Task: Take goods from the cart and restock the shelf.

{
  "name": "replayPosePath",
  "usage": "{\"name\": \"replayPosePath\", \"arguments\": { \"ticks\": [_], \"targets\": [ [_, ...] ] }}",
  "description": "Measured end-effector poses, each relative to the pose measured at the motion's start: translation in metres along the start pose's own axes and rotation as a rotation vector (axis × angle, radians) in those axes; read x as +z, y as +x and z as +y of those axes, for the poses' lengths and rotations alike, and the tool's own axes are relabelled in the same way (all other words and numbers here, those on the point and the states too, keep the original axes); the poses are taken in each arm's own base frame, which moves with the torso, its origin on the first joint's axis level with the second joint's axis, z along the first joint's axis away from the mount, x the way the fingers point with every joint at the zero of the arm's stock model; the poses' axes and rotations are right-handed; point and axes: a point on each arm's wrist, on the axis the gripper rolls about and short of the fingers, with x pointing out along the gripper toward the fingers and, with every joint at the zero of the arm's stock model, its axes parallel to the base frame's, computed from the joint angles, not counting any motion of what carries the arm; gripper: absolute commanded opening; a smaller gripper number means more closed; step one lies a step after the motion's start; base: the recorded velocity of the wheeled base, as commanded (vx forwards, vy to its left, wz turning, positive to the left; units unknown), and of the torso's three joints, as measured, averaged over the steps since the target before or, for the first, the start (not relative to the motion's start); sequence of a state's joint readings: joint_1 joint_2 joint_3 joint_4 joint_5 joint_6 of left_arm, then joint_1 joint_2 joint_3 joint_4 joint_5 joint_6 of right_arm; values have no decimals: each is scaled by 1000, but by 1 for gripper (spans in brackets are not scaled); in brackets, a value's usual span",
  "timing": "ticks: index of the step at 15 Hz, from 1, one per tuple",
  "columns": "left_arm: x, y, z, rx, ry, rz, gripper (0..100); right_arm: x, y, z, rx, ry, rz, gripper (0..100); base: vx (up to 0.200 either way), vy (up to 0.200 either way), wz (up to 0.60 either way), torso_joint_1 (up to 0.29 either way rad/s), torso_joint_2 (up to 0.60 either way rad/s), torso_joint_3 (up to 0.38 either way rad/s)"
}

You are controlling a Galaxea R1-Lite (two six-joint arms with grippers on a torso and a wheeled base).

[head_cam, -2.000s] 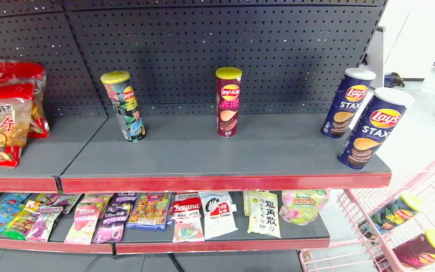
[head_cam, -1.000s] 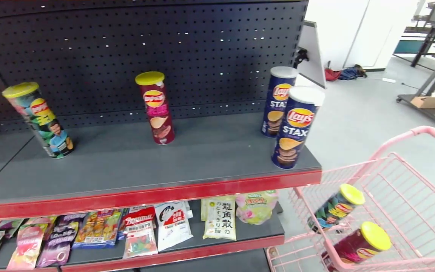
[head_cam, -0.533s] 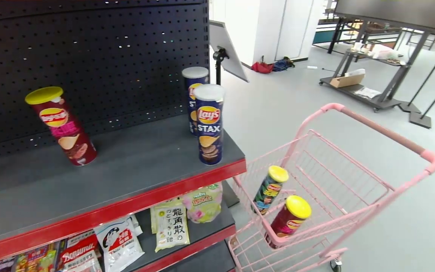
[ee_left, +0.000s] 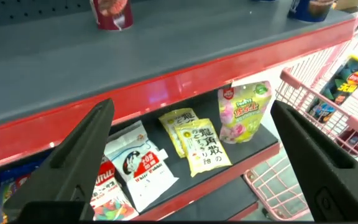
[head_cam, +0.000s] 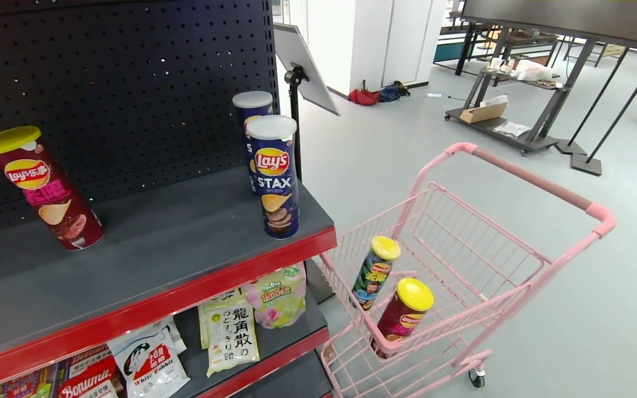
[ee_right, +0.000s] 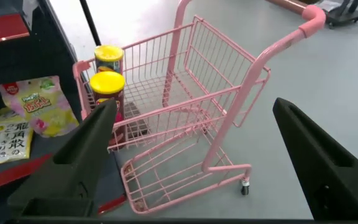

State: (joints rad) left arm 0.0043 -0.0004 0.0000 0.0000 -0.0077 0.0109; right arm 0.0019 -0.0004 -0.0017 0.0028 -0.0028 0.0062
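The pink cart (head_cam: 523,215) stands right of the shelf (head_cam: 147,243) and holds two cans with yellow lids, one dark and multi-coloured (head_cam: 374,271), one maroon (head_cam: 404,315). A maroon can (head_cam: 42,188) and two blue cans (head_cam: 273,177) stand on the upper shelf board. My left gripper (ee_left: 191,106) is open in front of the shelf's red edge (ee_left: 166,84), nothing between its fingers. My right gripper (ee_right: 194,102) is open above the floor, facing the cart (ee_right: 247,68), whose maroon can (ee_right: 107,93) and multi-coloured can (ee_right: 107,59) stand close together.
Snack bags (head_cam: 230,326) lie on the lower shelf board. A tilted white panel on a stand (head_cam: 304,66) rises behind the shelf end. A dark rack with boxes (head_cam: 506,110) stands far back. Open grey floor spreads right of the cart.
The head camera has swung to the right, so the shelf slid left in the picture and the whole cart came into view. The cans keep their places.
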Motion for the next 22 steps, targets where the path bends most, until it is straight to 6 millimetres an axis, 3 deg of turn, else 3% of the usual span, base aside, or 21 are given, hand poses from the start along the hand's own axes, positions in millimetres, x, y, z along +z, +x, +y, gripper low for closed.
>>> {"name": "replayPosePath", "arguments": {
  "ticks": [15, 22],
  "targets": [
    [0, 0, 0, 0, 0, 0, 100, 0, 0, 0, 1, -1, 1, 100, 0, 0, 0, -158, 438, 278],
    [0, 0, 0, 0, 0, 0, 100, 1, 1, 0, 21, -58, 17, 100, 0, 0, 0, -18, 60, 42]
  ]
}}
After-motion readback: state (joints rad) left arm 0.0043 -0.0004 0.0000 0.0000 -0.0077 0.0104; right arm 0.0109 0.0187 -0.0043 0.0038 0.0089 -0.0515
